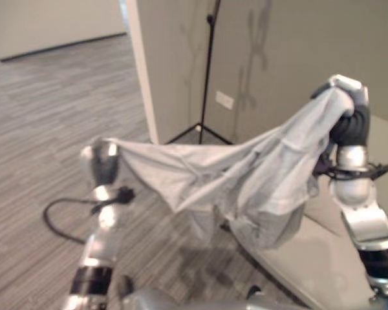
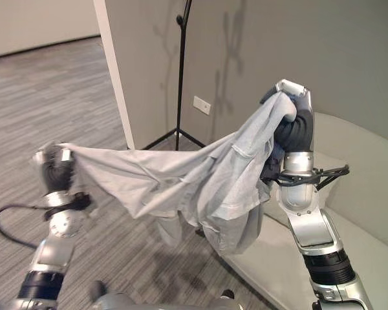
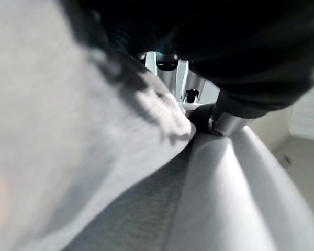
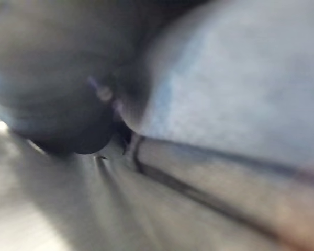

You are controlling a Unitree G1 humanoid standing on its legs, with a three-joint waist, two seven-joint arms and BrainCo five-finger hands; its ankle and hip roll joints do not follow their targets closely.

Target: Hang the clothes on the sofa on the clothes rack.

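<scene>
Above the floor, left hand (image 2: pixel 52 169) clamped on one end of grey shirt (image 2: pixel 200 177), stretched across to right hand (image 2: pixel 291 126), clamped on other end, raised over sofa (image 2: pixel 349 258) edge. Shirt's off sofa; rack stand (image 2: pixel 180 77) behind, hanging not yet done.

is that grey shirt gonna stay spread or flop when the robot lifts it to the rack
Likely floppy: the grey shirt sags between the left hand and the raised right hand, its lower part hanging in folds. It looks thin and light. Held at two ends, it will probably bunch and swing rather than stay flat.
</scene>
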